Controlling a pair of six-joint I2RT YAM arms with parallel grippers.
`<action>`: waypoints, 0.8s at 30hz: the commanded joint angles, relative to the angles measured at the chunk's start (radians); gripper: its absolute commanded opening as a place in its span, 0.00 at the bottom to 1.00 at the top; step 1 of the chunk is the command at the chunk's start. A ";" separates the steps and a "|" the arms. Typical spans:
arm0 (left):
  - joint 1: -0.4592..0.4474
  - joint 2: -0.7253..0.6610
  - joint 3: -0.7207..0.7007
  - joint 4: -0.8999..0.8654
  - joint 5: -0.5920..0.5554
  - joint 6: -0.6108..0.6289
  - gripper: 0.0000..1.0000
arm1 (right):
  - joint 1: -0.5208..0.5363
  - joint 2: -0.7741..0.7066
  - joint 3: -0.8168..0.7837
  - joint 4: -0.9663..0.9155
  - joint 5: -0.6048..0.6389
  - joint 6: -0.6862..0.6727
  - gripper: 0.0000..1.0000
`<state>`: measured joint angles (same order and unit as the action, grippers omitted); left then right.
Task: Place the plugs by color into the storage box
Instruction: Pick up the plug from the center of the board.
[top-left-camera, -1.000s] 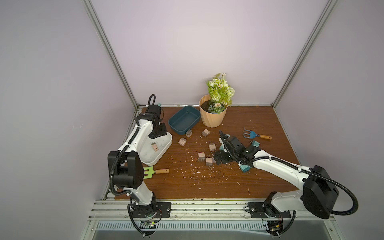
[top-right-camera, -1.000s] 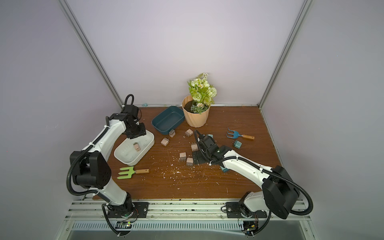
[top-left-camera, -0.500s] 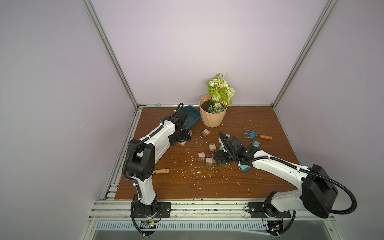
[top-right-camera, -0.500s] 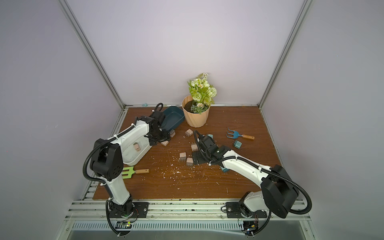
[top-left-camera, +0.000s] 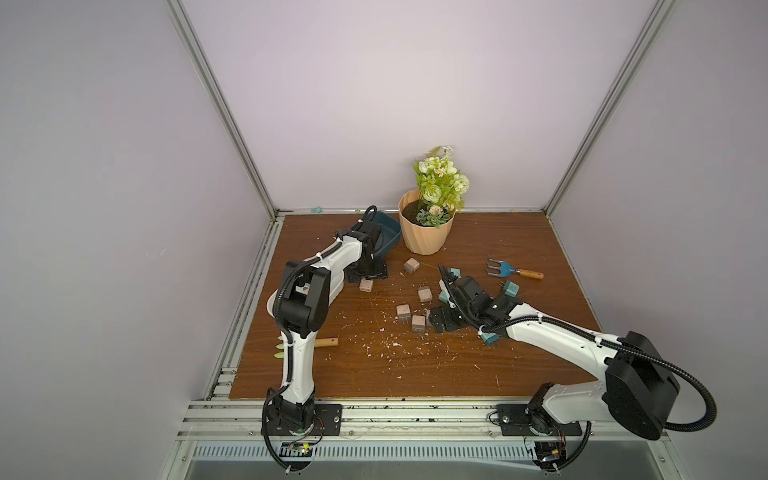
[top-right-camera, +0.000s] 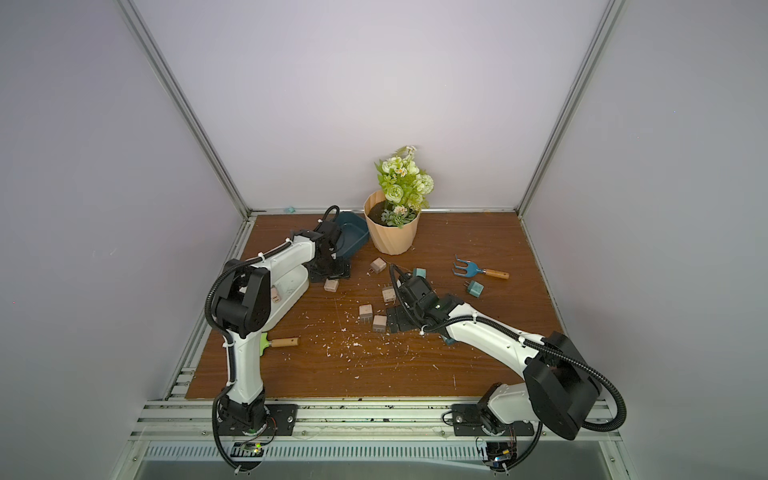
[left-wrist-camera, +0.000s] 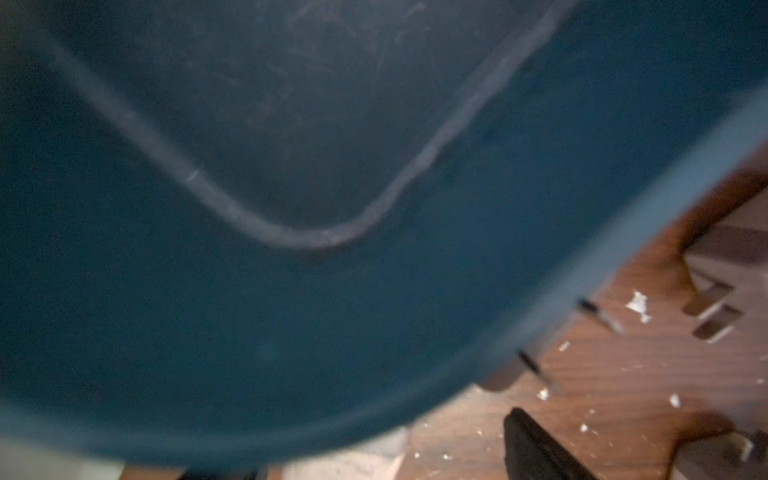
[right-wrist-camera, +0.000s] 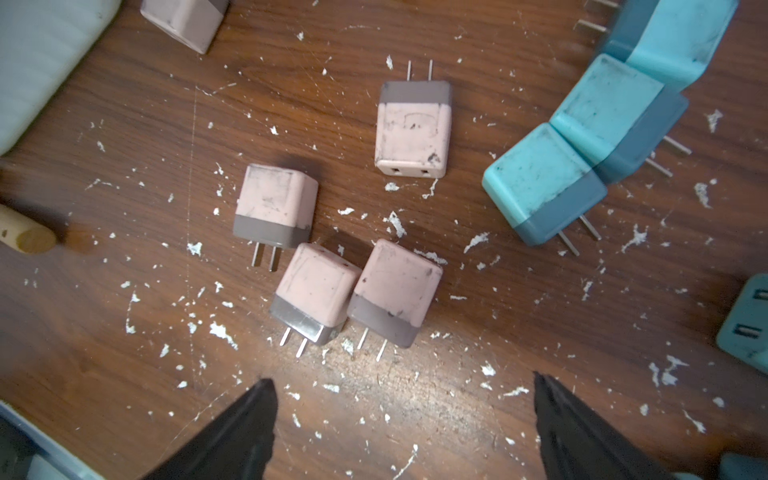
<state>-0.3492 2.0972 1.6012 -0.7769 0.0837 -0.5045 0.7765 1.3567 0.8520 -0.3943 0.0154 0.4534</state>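
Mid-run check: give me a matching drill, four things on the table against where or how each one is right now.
Things:
1. teal tray
2. white tray
3. right gripper
4. blue garden fork

Places or states:
A. open above beige-pink plugs
B. holds a beige-pink plug
C. beside the flower pot
D. lies flat on the table, wooden handle

Pairs: 1-C, 2-B, 3-A, 4-D

We saw a brown wooden tabletop (top-left-camera: 415, 374) strewn with white flecks (top-left-camera: 390, 345). On it lay loose pink plugs (top-left-camera: 424, 294) and teal plugs (top-left-camera: 512, 288), a dark teal tray (top-left-camera: 388, 235), a white tray (top-right-camera: 291, 286), a potted plant (top-left-camera: 426, 237), a blue garden fork (top-left-camera: 505, 271) and a green garden fork (top-left-camera: 326, 342).
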 joint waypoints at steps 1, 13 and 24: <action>-0.008 0.020 -0.014 0.021 -0.022 0.062 0.89 | -0.002 -0.034 -0.009 -0.008 0.011 -0.010 0.99; -0.019 0.021 -0.100 0.053 -0.028 0.034 0.53 | -0.002 -0.036 -0.013 -0.006 0.021 -0.010 0.99; -0.018 -0.065 -0.175 0.047 -0.039 0.035 0.36 | -0.003 -0.032 -0.006 0.003 0.022 -0.004 0.99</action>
<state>-0.3584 2.0369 1.4517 -0.6590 0.0425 -0.4599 0.7765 1.3499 0.8391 -0.4007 0.0219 0.4534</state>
